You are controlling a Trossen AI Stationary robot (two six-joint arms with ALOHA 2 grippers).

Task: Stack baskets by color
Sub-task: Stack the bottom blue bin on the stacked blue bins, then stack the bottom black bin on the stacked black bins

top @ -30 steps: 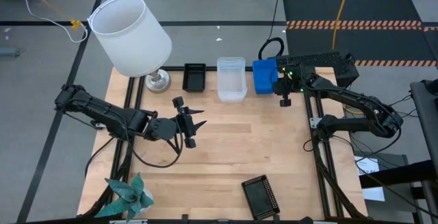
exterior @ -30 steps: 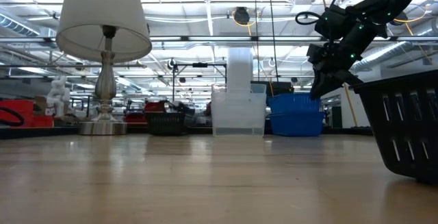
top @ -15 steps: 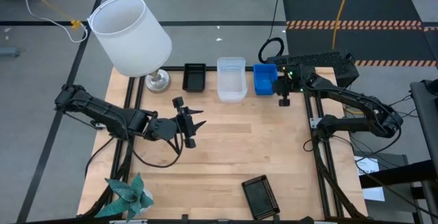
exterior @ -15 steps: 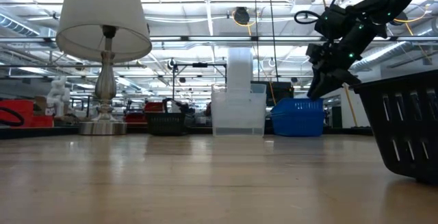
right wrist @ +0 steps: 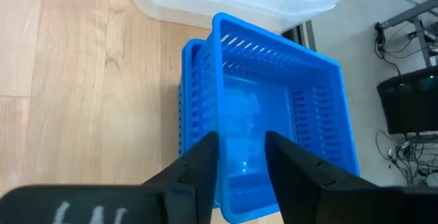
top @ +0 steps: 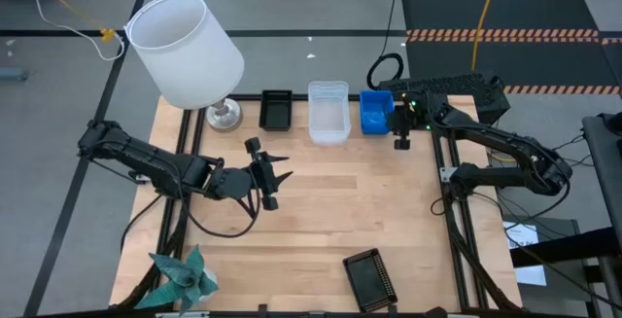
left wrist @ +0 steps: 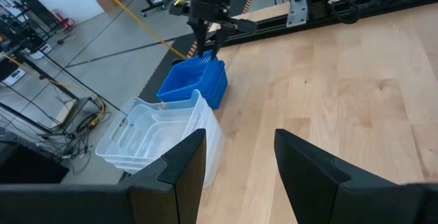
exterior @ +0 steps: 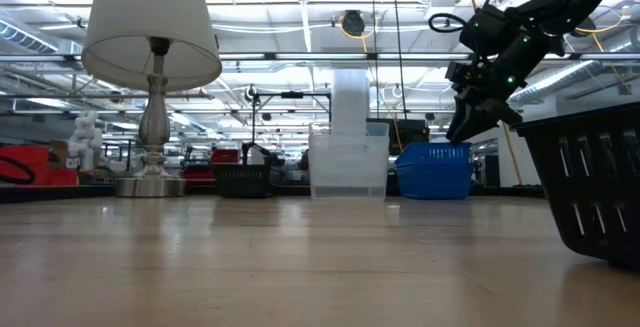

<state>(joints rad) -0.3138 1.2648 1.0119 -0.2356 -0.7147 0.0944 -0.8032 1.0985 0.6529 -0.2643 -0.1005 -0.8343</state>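
Three groups of baskets are lined up along the table's far edge. The blue baskets (top: 375, 111) are seen nested, an inner rim showing inside an outer one in the right wrist view, with nothing else inside. Just beside them, the clear baskets (top: 328, 112) are nested as well, and a black basket (top: 276, 109) stands next past those, near the lamp base (top: 224, 115). A second black basket (top: 369, 279) lies apart at the near edge.

The right gripper (top: 401, 131) is held over the blue stack's near rim; its fingers (right wrist: 198, 166) are parted on either side of that rim without clamping it. The left gripper (top: 275, 175) hangs mid-table, fingers spread, holding nothing.

Compared with a second ago, the upper blue basket is noted to have dropped from a raised pose into the lower one, and the right fingers have opened.

The wood between the far row and the near basket is unoccupied. A teal star (top: 181, 277) sits at the near left corner.
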